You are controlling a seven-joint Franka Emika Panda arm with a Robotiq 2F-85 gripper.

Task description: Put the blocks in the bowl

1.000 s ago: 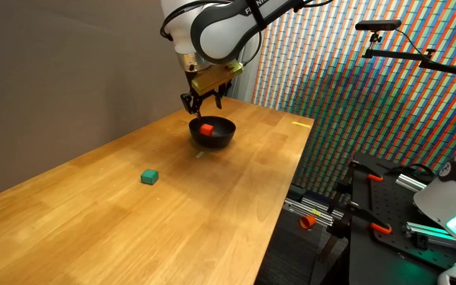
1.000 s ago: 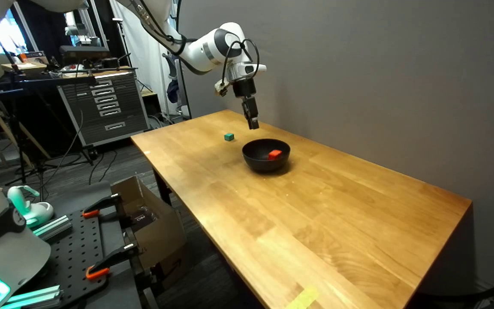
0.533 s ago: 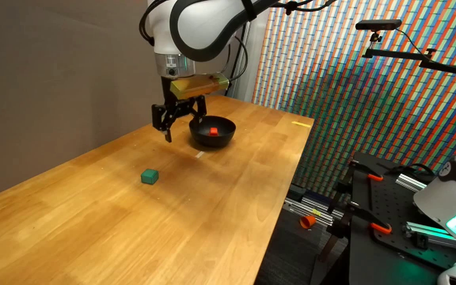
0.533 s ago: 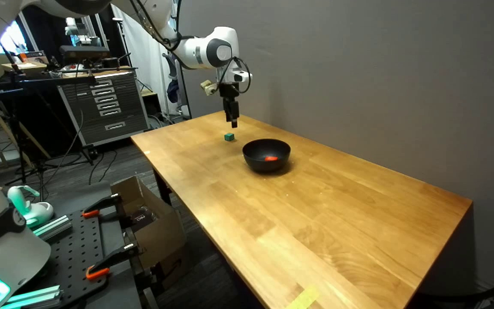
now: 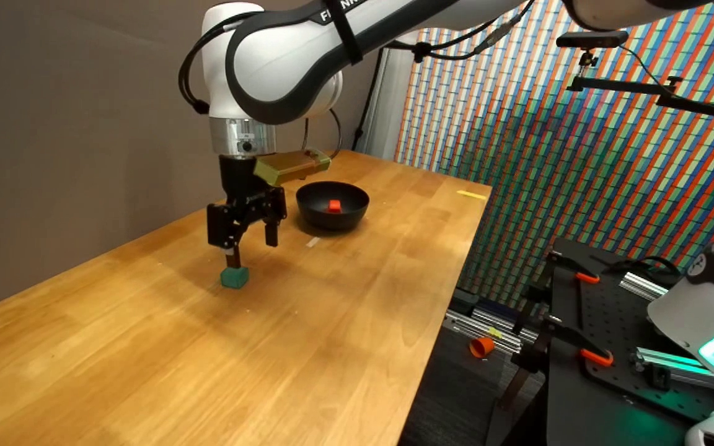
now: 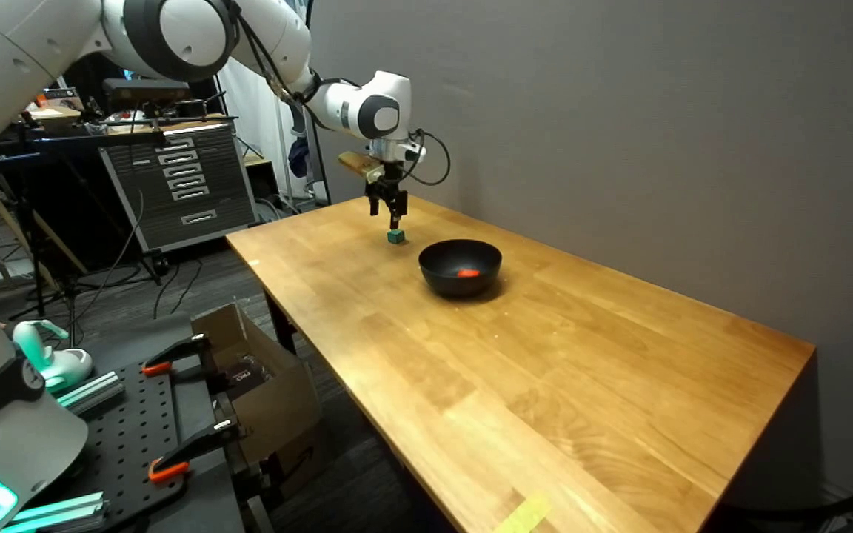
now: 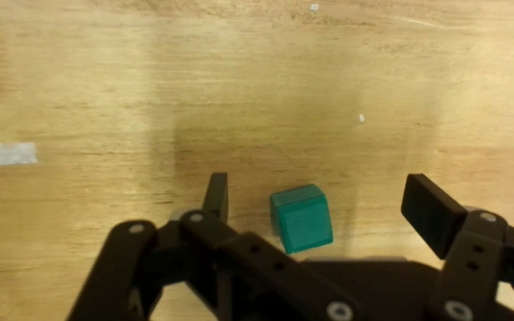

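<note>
The green block [image 5: 234,279] sits on the table and also shows in an exterior view [image 6: 395,237] and in the wrist view [image 7: 307,223]. My gripper [image 5: 253,251] is open and empty, low above the green block, pointing down; it also shows in an exterior view [image 6: 385,217]. In the wrist view the green block lies between the two spread fingers [image 7: 321,196], nearer the left one, with a gap on both sides. The red-orange block [image 5: 334,206] lies inside the black bowl [image 5: 332,223]; in an exterior view the block [image 6: 469,273] is partly hidden by the bowl's wall [image 6: 460,289].
The wooden table [image 5: 307,347] runs along a grey wall [image 6: 619,148]. A pale tape strip [image 5: 313,242] lies between bowl and green block, and shows in the wrist view [image 7: 2,154]. Yellow tape [image 6: 524,514] marks one table end. The bowl stands close beside the gripper.
My gripper has moved from above the bowl to above the green block and come down. The red-orange block has settled in the bowl. The green block and bowl have not moved.
</note>
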